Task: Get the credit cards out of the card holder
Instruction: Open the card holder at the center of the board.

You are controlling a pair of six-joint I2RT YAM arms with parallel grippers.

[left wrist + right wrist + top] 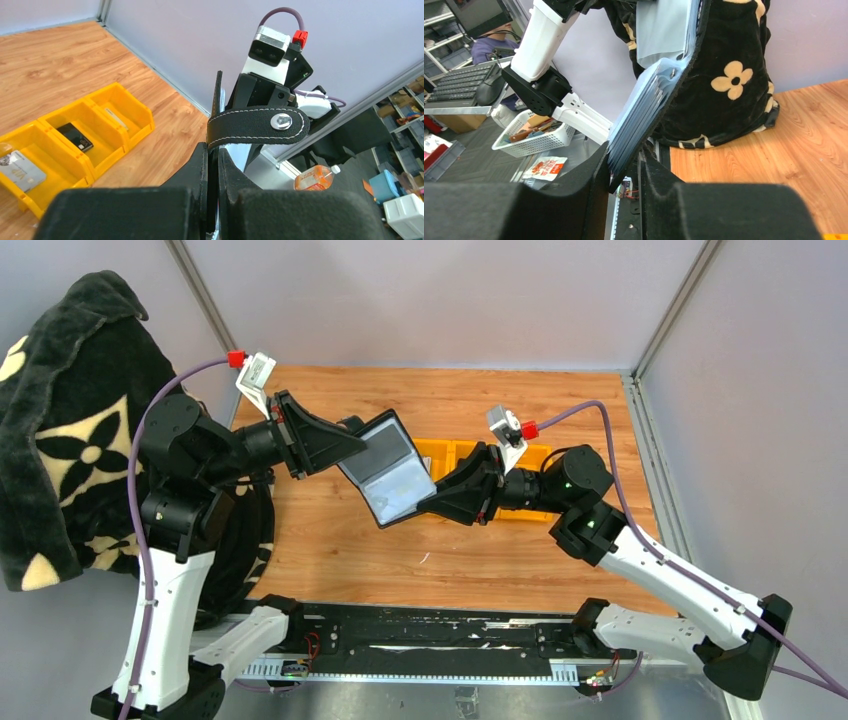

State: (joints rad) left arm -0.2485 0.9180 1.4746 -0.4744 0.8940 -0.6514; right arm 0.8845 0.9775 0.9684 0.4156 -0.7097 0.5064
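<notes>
Holder (390,468) hangs open in mid-air above worktop (330,540), betw. both arms. L fingers (345,443) pinched tight on upper flap, near strap (257,125). R fingers (438,498) closing on lower flap w/ clear sleeves (644,115). One card (21,170) lies in end compartment of yellow bins (107,160).

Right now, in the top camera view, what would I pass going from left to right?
blanket → left gripper → card holder → right gripper
</notes>
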